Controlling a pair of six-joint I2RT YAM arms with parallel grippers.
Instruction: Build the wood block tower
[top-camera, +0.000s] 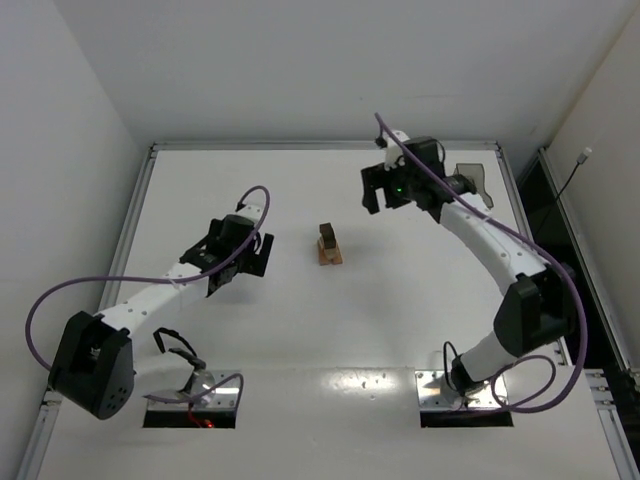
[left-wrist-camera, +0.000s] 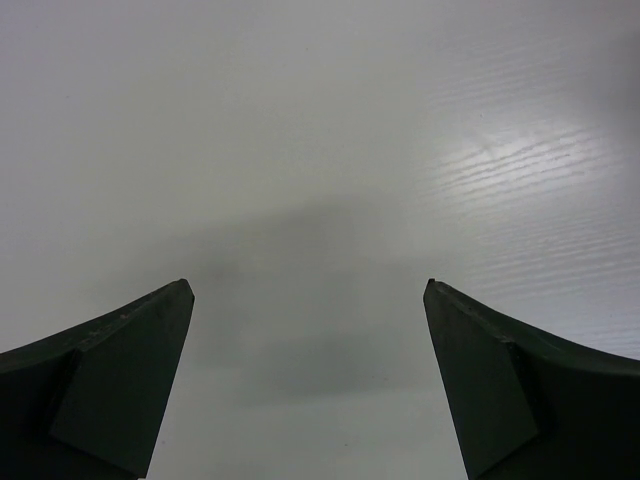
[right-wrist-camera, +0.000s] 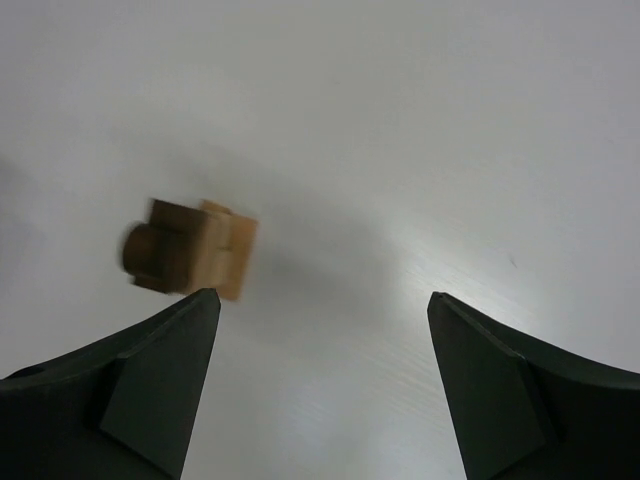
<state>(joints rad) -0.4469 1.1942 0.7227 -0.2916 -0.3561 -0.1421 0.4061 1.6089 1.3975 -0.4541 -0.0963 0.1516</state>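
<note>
Toward the left edge of the white table (top-camera: 300, 340), the left claw (left-wrist-camera: 310, 295) hangs spread wide, with nothing between its fingers and only bare surface below. Near the middle of the table stands the tower (top-camera: 329, 245), tan blocks topped by a dark brown piece, apart from both claws. Toward the far right corner, the right claw (right-wrist-camera: 320, 300) is likewise released and empty. A grey tray (top-camera: 472, 182) sits by that corner. No loose blocks show, so the stack looks finished. The step now seems to be drawing clear. To do it well, lift each arm first, then swing away, never sweeping sideways past the narrow stack.
</note>
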